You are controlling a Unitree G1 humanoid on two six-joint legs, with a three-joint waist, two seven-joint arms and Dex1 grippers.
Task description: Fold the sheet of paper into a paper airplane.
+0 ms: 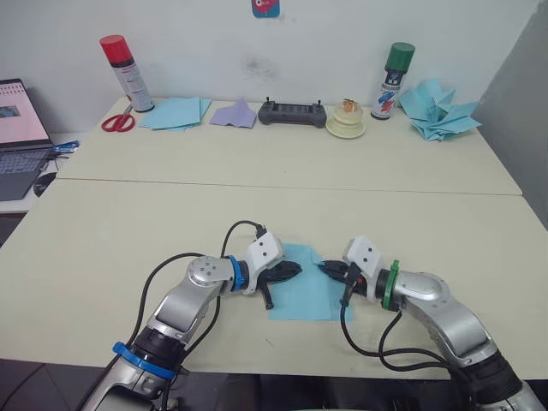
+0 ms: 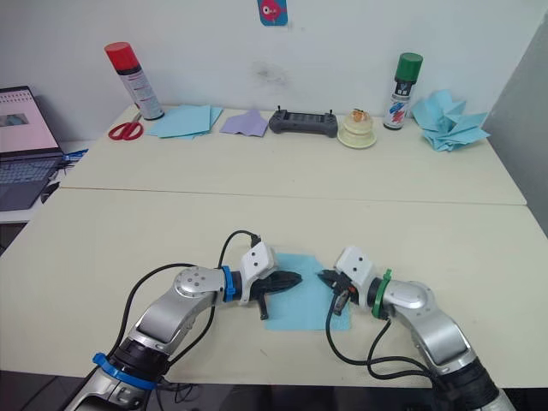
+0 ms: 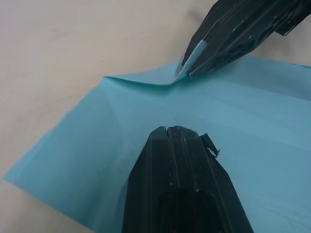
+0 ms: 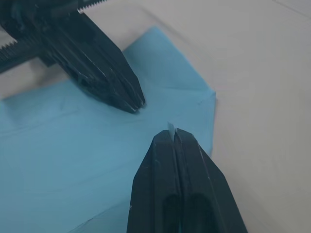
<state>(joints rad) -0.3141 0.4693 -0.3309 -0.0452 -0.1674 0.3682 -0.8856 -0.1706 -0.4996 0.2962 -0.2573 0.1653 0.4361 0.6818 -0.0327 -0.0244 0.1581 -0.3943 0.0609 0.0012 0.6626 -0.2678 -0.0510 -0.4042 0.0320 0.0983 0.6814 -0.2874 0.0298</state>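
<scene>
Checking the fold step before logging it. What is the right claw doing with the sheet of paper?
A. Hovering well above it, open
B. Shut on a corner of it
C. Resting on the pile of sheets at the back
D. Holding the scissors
B: the right claw is shut with a corner of the sheet of paper pinched between its fingers, and the paper lifts there.

The open laptop (image 1: 19,137) at 9 o'clock beside the pale tabletop (image 1: 274,214) is cut off by the picture's edge, its screen content too small to read. The thin sky-blue sheet of paper (image 1: 304,287) is partly covered by the black-fingered left hand (image 1: 287,272) and right hand (image 1: 330,269). The red-and-blue sticker (image 1: 265,7) on the wall at 12 o'clock is cropped.
</scene>
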